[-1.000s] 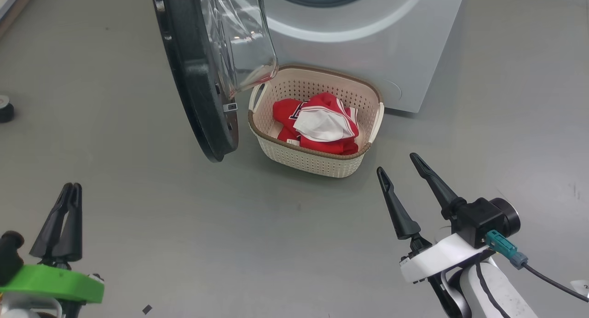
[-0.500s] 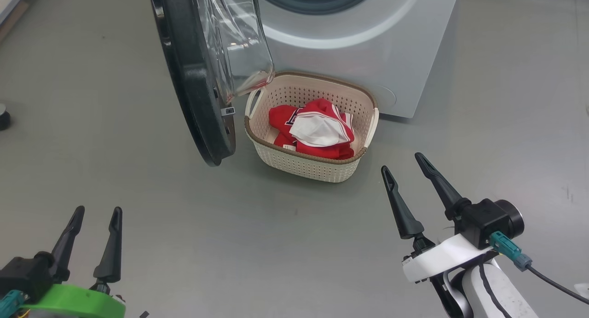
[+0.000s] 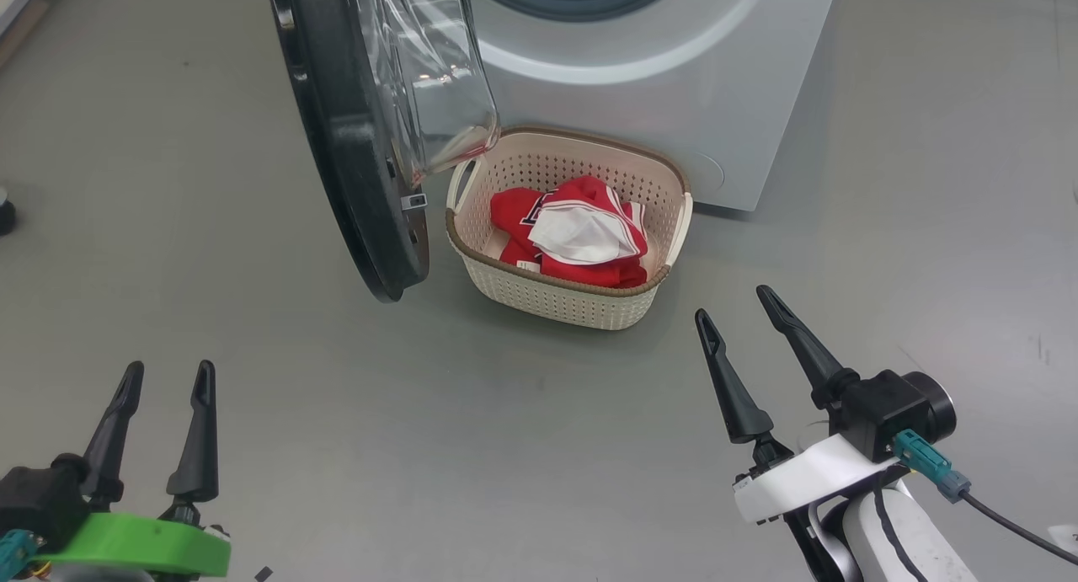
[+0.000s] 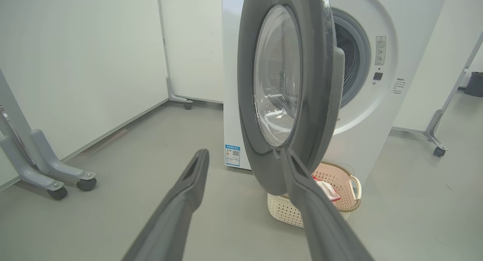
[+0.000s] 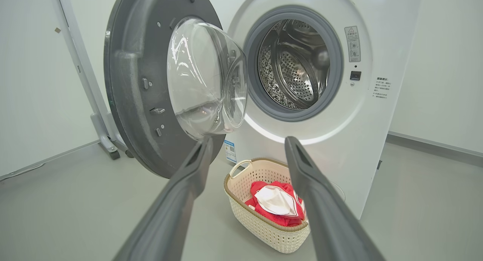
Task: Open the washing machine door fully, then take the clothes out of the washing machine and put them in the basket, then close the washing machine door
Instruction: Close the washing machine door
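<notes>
Currently left gripper (image 3: 168, 371) sits at lower left of the head view, its two long dark fingers pointing up-frame, spread wide, holding nothing. Right gripper (image 3: 732, 304) at lower right, fingers angled up-left, equally wide apart, empty. Large round black-rimmed washing machine door (image 3: 354, 144) with bulging clear glass bowl stands open at upper left-centre, well apart from both grippers. Cream perforated plastic basket (image 3: 556, 300) rests on grey floor (image 3: 505, 447) at centre, before the big white boxy washing machine (image 3: 674, 85), just beside the door's lower edge. Red and white fabric clothes (image 3: 581, 232) lie piled inside it.
</notes>
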### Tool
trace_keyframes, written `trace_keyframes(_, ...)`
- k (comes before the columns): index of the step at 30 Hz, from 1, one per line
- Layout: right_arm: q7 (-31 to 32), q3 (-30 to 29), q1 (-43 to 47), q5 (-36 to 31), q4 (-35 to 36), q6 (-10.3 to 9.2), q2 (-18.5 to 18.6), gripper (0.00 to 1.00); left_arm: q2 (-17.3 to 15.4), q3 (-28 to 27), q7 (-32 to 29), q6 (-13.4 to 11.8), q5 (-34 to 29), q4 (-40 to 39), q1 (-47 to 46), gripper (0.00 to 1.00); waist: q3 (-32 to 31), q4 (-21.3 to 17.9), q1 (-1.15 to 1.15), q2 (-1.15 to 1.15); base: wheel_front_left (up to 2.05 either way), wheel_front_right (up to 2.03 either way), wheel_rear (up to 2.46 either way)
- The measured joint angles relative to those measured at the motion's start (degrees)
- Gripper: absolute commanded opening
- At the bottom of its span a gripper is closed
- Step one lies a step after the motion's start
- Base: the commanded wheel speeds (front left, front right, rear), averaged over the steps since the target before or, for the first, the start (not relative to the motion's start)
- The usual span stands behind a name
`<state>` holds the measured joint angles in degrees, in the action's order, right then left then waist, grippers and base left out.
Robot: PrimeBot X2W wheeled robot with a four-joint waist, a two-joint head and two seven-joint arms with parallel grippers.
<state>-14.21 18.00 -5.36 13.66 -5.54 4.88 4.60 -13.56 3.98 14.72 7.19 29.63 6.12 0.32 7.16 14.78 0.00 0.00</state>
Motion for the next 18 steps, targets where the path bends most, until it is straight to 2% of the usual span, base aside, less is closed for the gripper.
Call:
trace_keyframes(5,0.0,0.0,0.0,-0.1,0.0,0.01,-0.1,1.0,0.5,-0.5,0.0,0.0,-0.1,-0.9,0.0,1.0,0.3,-0.2,0.0,0.0,0.0,0.0,0.0)
trace_keyframes(7,0.0,0.3,0.0,-0.1,0.2,0.02,-0.1,1.0,0.8,-1.0,0.0,0.0,-0.1,-1.1,0.0,0.78,0.6,-0.3,0.0,0.0,0.0,0.0,0.0)
trace_keyframes(8,0.0,0.4,0.0,-0.1,0.3,0.03,-0.1,1.0,0.9,-1.3,0.0,0.0,0.0,-1.2,0.0,0.47,0.7,-0.4,0.0,0.0,0.0,0.0,0.0)
trace_keyframes(10,0.0,0.5,0.0,-0.1,0.4,0.09,-0.2,1.0,1.1,-2.0,0.0,0.0,0.1,-1.5,0.0,0.0,1.2,-0.6,0.0,0.0,0.0,0.0,0.0)
trace_keyframes(15,0.0,0.6,0.0,-0.4,0.6,0.09,-0.2,1.0,1.7,-1.9,0.0,0.0,1.3,-2.4,-0.1,0.0,2.5,-1.2,0.0,0.0,0.0,0.0,0.0)
trace_keyframes(16,0.0,0.6,0.0,-0.6,0.6,0.1,-0.2,1.0,2.4,-2.1,0.0,0.0,3.2,-2.4,-0.2,0.0,2.8,-1.3,0.0,0.0,0.0,0.0,0.0)
trace_keyframes(18,0.0,0.6,0.0,-0.7,0.8,0.1,-0.2,1.0,5.8,-2.4,0.0,0.0,12.3,-2.4,-0.5,0.0,3.4,-1.5,0.0,0.0,0.0,0.0,0.0)
